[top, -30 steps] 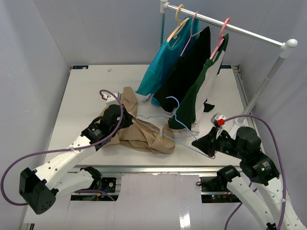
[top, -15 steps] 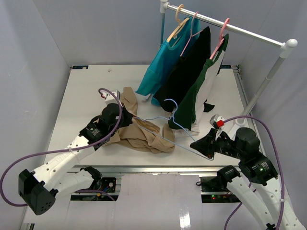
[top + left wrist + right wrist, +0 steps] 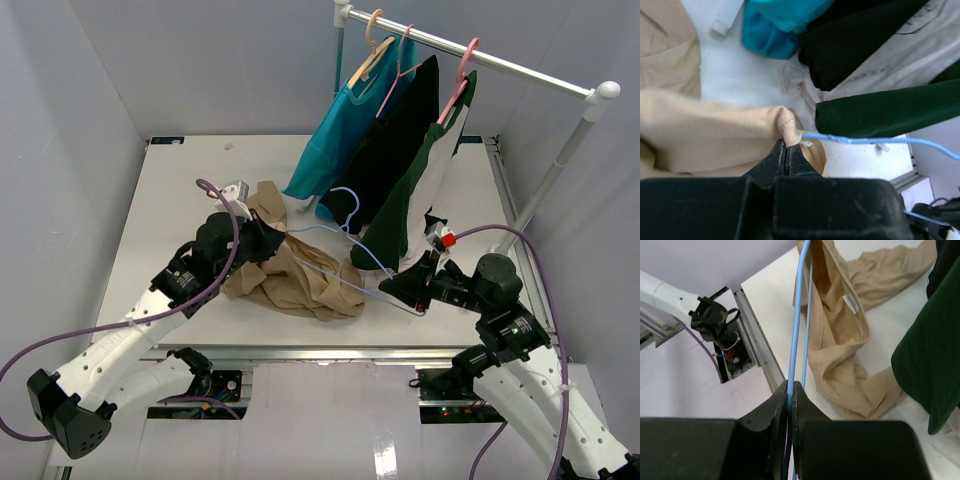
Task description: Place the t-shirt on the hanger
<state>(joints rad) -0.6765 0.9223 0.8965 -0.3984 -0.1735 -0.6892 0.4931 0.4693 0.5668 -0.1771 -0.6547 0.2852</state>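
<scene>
pinching the t-shirt (image 3: pixel 715 135), left gripper (image 3: pixel 785 148); white tag (image 3: pixel 850 301) unreadable.

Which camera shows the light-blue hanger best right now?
Top external: most of the hanger shows, from hook to the corner pinched in the right claw. Left wrist shows only one wire leaving the t-shirt; right wrist shows two wires running from its claw to the t-shirt.

The hanging teal shirt (image 3: pixel 335 140), black shirt (image 3: pixel 400 140) and dark green shirt (image 3: pixel 400 215) block the far right; the table (image 3: pixel 180 180) lies open far left.
</scene>
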